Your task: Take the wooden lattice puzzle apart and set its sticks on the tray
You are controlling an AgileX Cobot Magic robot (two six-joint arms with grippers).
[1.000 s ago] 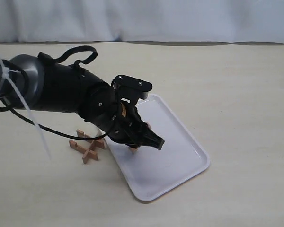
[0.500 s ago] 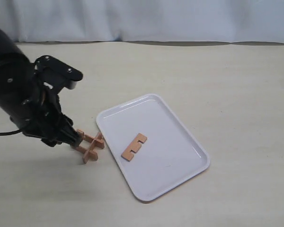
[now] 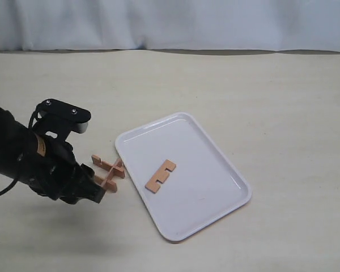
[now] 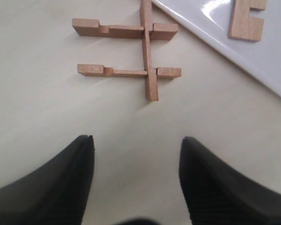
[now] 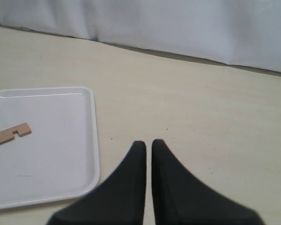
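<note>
The small reddish-brown wooden lattice puzzle [image 3: 109,170] sits on the pale beige surface [image 3: 243,96], just beside one long edge of the glossy white rectangular plastic tray [image 3: 209,170]. Whether its nearest stick end touches the rim, I cannot tell. The left wrist view shows the puzzle [image 4: 145,51] as three flat notched strips: two lie parallel and a third crosses them both near one end. Open square notches show toward the other end of the parallel pair.

One short reddish-brown notched stick [image 3: 161,175] lies flat and alone on the tray floor. It is on the half nearer the puzzle and clear of the rim. It also shows at the edge of the left wrist view [image 4: 247,18] and of the right wrist view [image 5: 9,133].

The black left gripper [image 3: 95,191] is down low at the puzzle's outer side, away from the tray. In its own camera the left gripper [image 4: 136,139] is spread wide, with bare surface between its two dark fingers [image 4: 79,178] and nothing in them. The tips stop short of the nearest stick end.

The black right gripper [image 5: 148,143] is over bare surface beyond a short end of the tray [image 5: 61,150]. Its fingers are pressed almost together, with only a thin slit between them, and they carry nothing.

A white cloth backdrop [image 3: 170,22] runs along the far edge of the surface.
</note>
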